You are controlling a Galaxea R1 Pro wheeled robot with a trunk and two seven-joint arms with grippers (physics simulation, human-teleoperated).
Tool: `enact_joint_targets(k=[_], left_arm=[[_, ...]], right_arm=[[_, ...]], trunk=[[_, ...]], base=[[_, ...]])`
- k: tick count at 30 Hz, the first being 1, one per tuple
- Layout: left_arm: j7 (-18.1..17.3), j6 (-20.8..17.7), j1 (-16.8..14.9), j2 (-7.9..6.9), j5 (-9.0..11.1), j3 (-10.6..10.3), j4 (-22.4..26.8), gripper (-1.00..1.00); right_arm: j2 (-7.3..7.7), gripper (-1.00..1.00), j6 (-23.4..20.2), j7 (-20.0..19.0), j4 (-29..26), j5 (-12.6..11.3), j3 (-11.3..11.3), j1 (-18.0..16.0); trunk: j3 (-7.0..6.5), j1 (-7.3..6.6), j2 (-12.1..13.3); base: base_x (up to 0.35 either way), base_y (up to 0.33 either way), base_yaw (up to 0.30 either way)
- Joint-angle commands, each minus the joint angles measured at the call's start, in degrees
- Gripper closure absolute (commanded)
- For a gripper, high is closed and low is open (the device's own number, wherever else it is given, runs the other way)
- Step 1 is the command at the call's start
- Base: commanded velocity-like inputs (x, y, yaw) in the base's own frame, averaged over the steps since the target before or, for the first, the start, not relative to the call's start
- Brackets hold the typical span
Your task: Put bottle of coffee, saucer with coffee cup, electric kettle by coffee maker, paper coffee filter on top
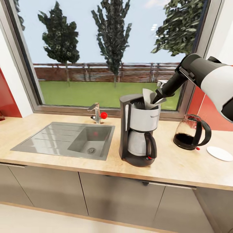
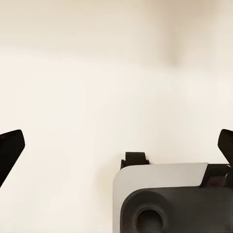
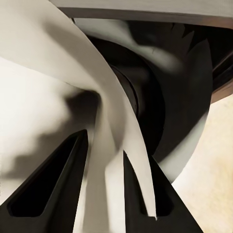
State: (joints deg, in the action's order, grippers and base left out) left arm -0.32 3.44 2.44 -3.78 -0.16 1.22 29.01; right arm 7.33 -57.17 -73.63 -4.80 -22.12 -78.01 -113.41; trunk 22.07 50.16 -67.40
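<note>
Saucer [image 1: 220, 153] cut by frame edge; right claw [image 1: 158, 98] tips behind filter [image 1: 149, 96].

A home kitchen is showing here: a pale wood-grain countertop [image 1: 181, 168] is running over grey flat-front base cabinets [image 1: 119, 197], with a grey inset sink and drainboard [image 1: 64, 139] and a chrome tap with a red knob [image 1: 97, 114]. A large window [image 1: 106, 55] behind is looking onto a lawn, trees and a fence.
</note>
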Motion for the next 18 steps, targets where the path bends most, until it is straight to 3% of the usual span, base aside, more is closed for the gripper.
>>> enact_joint_targets(k=[1,18], left_arm=[[-0.05,0.08,0.02,0.01,-0.02,0.10,0.08,-1.00],[-0.04,0.08,0.02,0.00,-0.02,0.10,0.08,-1.00]], right_arm=[[0.05,1.00,-0.49,-0.12,-0.12,-0.47,-0.48,-0.05],[0.05,1.00,-0.49,-0.11,-0.12,-0.47,-0.47,-0.05]], trunk=[[0.06,0.00,-0.04],[0.23,0.00,-0.04]], base=[[0.000,0.000,0.000],[0.000,0.000,0.000]])
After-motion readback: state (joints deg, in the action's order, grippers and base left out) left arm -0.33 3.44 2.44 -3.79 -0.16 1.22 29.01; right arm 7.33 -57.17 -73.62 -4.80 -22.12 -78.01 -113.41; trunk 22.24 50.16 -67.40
